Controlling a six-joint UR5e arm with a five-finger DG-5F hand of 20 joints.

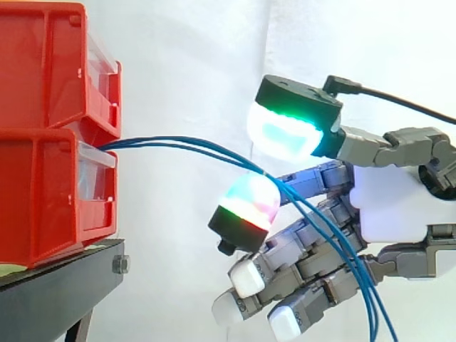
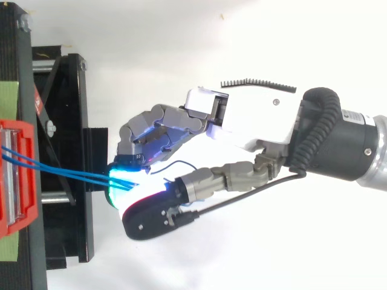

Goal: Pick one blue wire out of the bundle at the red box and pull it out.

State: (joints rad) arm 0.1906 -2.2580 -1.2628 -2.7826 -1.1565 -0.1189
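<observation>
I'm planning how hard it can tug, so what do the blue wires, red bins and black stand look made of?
Blue wires: thin, smooth plastic-sheathed cable, judging by their soft sagging curves.
Red bins: glossy moulded plastic, with ribbed walls and clear fronts.
Black stand: probably matt painted metal; a bolt sits at its edge.

Blue wires [image 1: 206,147] cut off at the side view's bottom edge, their ends hidden inside the red box [image 1: 43,192], the box cropped at left, wires covered from above by the robot hand [image 2: 254,115], any hold on them not discernible.
</observation>
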